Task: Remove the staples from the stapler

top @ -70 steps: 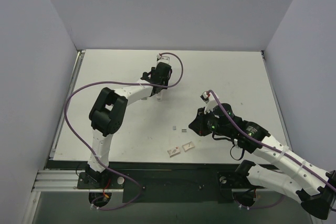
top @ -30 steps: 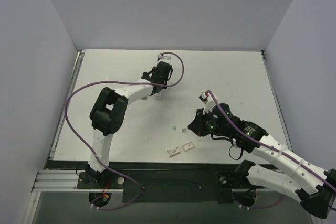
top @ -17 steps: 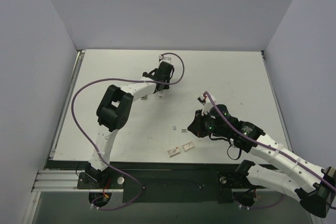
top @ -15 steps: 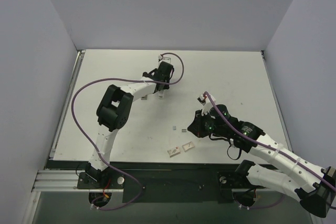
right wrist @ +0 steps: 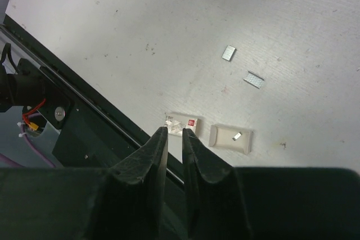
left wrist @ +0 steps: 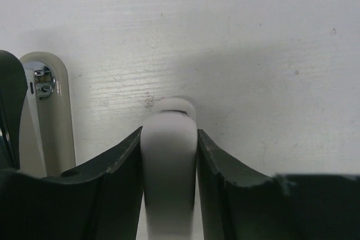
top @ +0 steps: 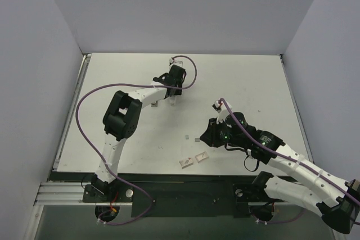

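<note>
In the left wrist view my left gripper (left wrist: 169, 133) is shut on the white plastic bar of the stapler (left wrist: 169, 161), which points down at the table. A second stapler, with a cream base and a shiny metal plate, lies just to the left. From above, this gripper (top: 173, 95) and the stapler (top: 172, 102) sit at the table's far middle. Two small grey strips of staples (right wrist: 229, 53) (right wrist: 254, 79) lie loose on the table; seen from above, the staples (top: 187, 137) are left of my right gripper (top: 207, 133). The right gripper (right wrist: 174, 131) hovers with a narrow gap and nothing in it.
A small white box with a red mark (right wrist: 181, 123) and a cream tray (right wrist: 231, 139) holding a tiny metal piece lie near the table's front edge (right wrist: 84, 85). Grey walls stand on three sides of the table (top: 247, 82).
The right gripper's jaws have parted a little from fully shut. The left arm's elbow has swung slightly right while its gripper stays clamped on the stapler.
</note>
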You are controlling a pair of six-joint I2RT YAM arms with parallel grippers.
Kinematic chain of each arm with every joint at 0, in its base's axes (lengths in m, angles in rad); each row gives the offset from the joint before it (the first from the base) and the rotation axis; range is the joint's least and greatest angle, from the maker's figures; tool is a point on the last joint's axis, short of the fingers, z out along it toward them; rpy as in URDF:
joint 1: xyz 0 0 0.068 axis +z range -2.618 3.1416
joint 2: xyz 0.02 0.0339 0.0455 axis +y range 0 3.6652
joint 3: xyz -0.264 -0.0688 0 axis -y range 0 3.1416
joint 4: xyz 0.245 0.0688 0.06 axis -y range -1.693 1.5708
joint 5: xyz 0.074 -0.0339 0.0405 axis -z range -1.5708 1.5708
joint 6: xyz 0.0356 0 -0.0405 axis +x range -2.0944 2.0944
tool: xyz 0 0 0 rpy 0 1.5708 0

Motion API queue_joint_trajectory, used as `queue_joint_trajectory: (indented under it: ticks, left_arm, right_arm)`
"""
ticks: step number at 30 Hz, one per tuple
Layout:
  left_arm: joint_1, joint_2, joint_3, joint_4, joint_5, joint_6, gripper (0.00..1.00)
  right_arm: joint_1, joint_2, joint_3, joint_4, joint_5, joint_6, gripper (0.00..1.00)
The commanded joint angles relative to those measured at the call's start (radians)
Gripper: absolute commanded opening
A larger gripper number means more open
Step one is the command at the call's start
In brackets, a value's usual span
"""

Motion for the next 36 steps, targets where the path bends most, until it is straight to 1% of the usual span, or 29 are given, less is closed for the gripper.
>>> queue_joint_trajectory:
  ticks: [1, 5, 10, 13, 18, 19, 22, 25, 29, 30, 33, 34, 36]
  left_arm:
    - [0.009, -0.024, 0.01, -0.104, 0.065, 0.012, 0.52]
    - [0.01, -0.051, 0.009, -0.097, 0.063, 0.029, 0.61]
    - [0.01, -0.11, -0.003, -0.082, 0.059, 0.035, 0.75]
    - [0.01, -0.179, -0.037, -0.061, 0.059, 0.044, 0.8]
    - [0.006, -0.283, -0.079, -0.054, 0.062, 0.045, 0.82]
    - [0.006, -0.318, -0.095, -0.056, 0.062, 0.042, 0.83]
    - [0.002, -0.402, -0.134, -0.068, 0.057, 0.026, 0.84]
    - [-0.004, -0.493, -0.224, -0.056, 0.072, 0.003, 0.84]
    - [-0.011, -0.64, -0.351, -0.024, 0.132, -0.053, 0.82]
    - [-0.013, -0.683, -0.4, -0.012, 0.15, -0.072, 0.82]
    - [-0.031, -0.777, -0.483, 0.002, 0.166, -0.1, 0.82]
    - [-0.037, -0.821, -0.526, -0.001, 0.167, -0.114, 0.82]
    - [-0.048, -0.89, -0.589, -0.002, 0.18, -0.131, 0.82]
  right_arm:
    - [-0.005, -0.028, 0.004, 0.009, -0.008, 0.01, 0.16]
    - [-0.005, -0.039, 0.012, -0.012, 0.003, 0.006, 0.19]
    - [-0.005, -0.04, 0.033, -0.043, 0.0, 0.004, 0.23]
    - [-0.005, -0.04, 0.04, -0.055, -0.006, 0.002, 0.25]
    - [-0.006, -0.047, 0.046, -0.102, -0.006, -0.007, 0.31]
    - [-0.003, -0.05, 0.043, -0.107, -0.006, -0.007, 0.34]
    - [-0.003, -0.056, 0.034, -0.144, -0.008, 0.001, 0.36]
    - [-0.002, -0.07, 0.001, -0.17, -0.025, 0.002, 0.39]
    - [0.012, -0.042, -0.035, -0.221, -0.043, 0.001, 0.4]
    - [0.029, -0.045, -0.043, -0.222, -0.02, 0.007, 0.41]
    - [0.057, -0.048, -0.065, -0.23, 0.058, 0.012, 0.42]
    - [0.057, -0.042, -0.056, -0.234, 0.088, 0.012, 0.42]
    - [0.057, -0.021, -0.034, -0.241, 0.102, -0.011, 0.42]
